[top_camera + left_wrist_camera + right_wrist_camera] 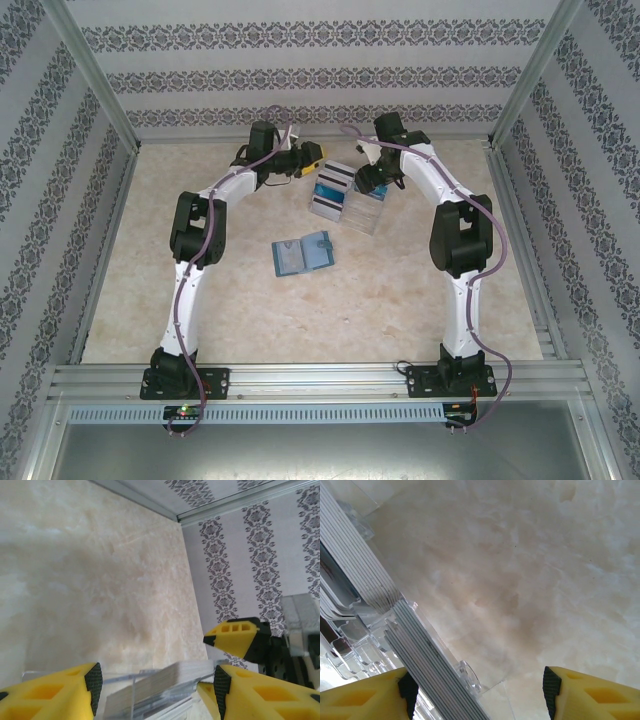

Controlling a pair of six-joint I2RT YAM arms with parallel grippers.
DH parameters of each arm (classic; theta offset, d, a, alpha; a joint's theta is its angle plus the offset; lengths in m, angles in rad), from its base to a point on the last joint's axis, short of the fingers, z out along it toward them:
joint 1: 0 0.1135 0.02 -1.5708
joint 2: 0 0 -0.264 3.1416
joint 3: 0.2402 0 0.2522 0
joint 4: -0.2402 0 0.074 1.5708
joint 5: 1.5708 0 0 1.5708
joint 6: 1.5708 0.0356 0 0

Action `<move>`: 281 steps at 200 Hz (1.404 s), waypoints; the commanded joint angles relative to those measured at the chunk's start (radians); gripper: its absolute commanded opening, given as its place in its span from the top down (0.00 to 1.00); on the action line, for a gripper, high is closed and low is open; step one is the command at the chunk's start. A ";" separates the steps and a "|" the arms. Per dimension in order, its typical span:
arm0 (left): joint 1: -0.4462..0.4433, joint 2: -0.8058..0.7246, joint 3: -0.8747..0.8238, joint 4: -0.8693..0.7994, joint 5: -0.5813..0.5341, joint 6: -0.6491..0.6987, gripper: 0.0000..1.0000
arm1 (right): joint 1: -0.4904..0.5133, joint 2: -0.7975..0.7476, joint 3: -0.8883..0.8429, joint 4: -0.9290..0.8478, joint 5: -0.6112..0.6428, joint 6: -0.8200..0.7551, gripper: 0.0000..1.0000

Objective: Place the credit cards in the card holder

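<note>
- The left claw (156, 687) is spread wide, with both fingers just left of the cards (427, 650), not around them.
- The right claw (477, 690) is also wide and holds nothing. The cards stand just beside its left finger, and its right finger is well apart from them over bare table (400, 300).
- The cards stand on edge, packed close together and leaning, in a clear stand (350, 650) at the far middle of the table, between the two claws.
- The step in hand looks like lifting cards out of the stand. To do it well, one claw should steady the clear stand while the other pinches a few cards by their upper edge. The pull should follow the lean of the cards so that the rest do not tip or fan out.
- From above, the long side of the cards runs roughly left to right, slightly slanted. The front card shows a silver-grey face with a dark stripe near its upper edge.
- The card holder (303, 255) lies open and flat, nearer the arm bases and well apart from the stand. Its long side also runs left to right with a slight tilt, its fold runs near to far, and its pockets face up.
</note>
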 commanded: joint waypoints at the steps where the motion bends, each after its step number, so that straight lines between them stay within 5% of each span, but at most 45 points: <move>1: 0.007 -0.069 -0.033 0.012 -0.005 0.046 0.37 | 0.003 -0.022 0.023 0.014 0.051 0.003 0.32; 144: 0.007 -0.120 -0.110 0.061 -0.008 0.030 0.37 | -0.009 -0.067 0.039 0.026 0.040 0.014 0.37; 281: 0.007 -0.122 -0.109 0.072 0.001 0.013 0.37 | -0.012 -0.068 0.066 -0.003 0.014 0.009 0.58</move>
